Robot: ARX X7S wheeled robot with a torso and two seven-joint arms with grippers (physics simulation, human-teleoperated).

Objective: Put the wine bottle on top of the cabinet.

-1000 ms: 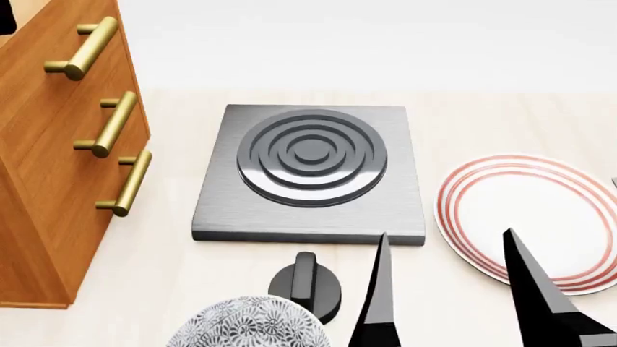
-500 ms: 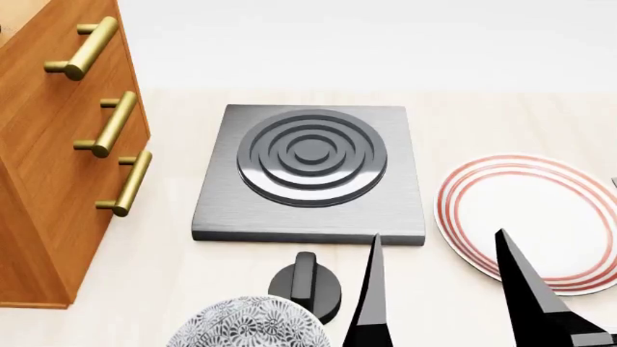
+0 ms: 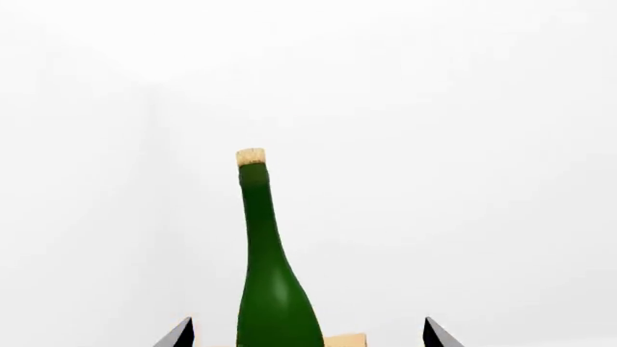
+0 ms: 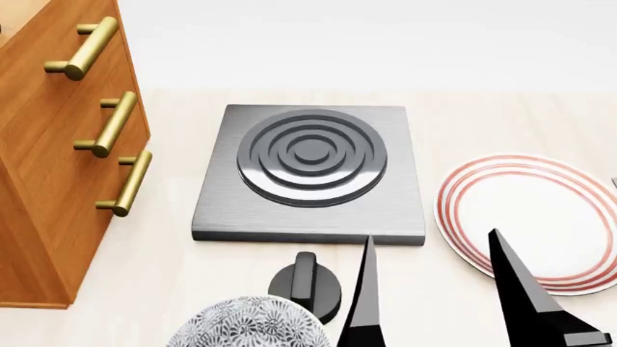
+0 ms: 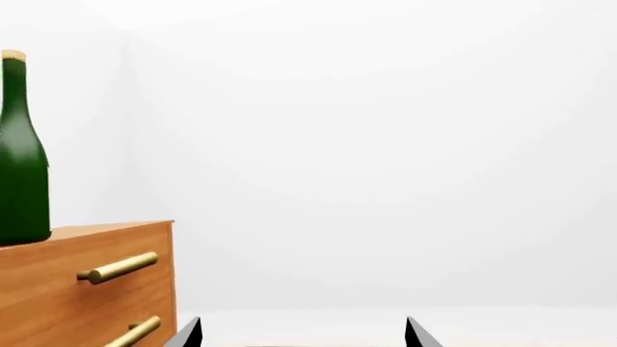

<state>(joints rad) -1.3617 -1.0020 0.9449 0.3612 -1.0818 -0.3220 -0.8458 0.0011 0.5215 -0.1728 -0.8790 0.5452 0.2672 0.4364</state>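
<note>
Left claw (image 3: 305,336) sitting wide, gripping nothing | wine bottle (image 5: 22,152) standing on cabinet (image 5: 87,289) | right claw (image 4: 434,289) spread | risk: clipping the bottle while retreating, tipping it

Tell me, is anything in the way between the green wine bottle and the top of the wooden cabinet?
Nothing visible is. The tall dark green glass wine bottle already stands upright on top of the orange-brown wooden cabinet. The left gripper sits open and backed off from the bottle, not gripping it.

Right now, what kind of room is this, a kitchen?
Probably a pretend kitchen counter: there's a stove burner plate with its knob, a red-ringed dinner plate, and a wine bottle on the wooden cabinet.
</note>
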